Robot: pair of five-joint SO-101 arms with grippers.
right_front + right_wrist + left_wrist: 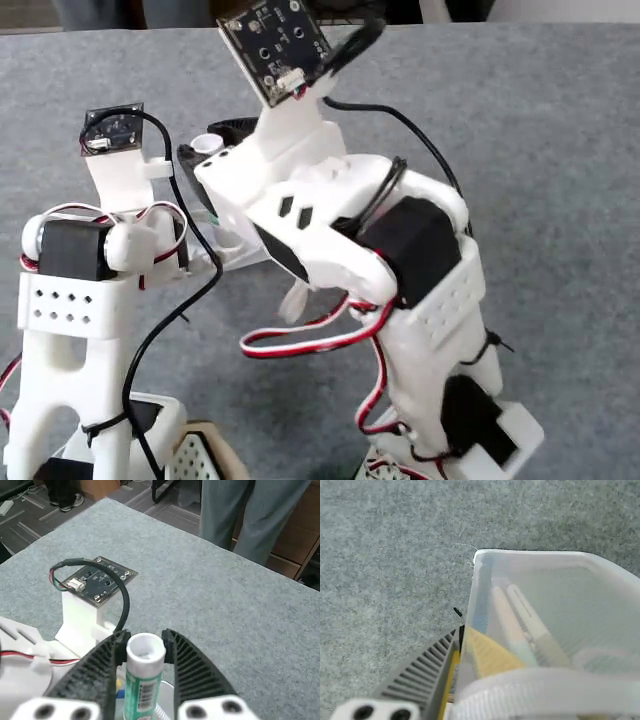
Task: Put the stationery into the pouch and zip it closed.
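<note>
My right gripper (pixel 144 636) is shut on a glue stick (pixel 142 680) with a white cap and a green label, held upright between the black ridged jaws. In the high view the glue stick's white top (pixel 207 143) pokes up beside the left arm, above the translucent pouch (pixel 240 255). The pouch (pixel 555 595) is white mesh and holds two pale pens (pixel 512 625). My left gripper (pixel 462 635) is at the pouch's edge near a corner, and its ridged finger (pixel 427 665) presses against the pouch wall, shut on it.
Grey felt covers the table (pixel 540 150). The left arm's camera board (pixel 95 580) stands close beside the right gripper. Both arm bases sit at the near edge, the right one (pixel 450 420) bulky. Beyond the table's far edge (pixel 210 540) is floor.
</note>
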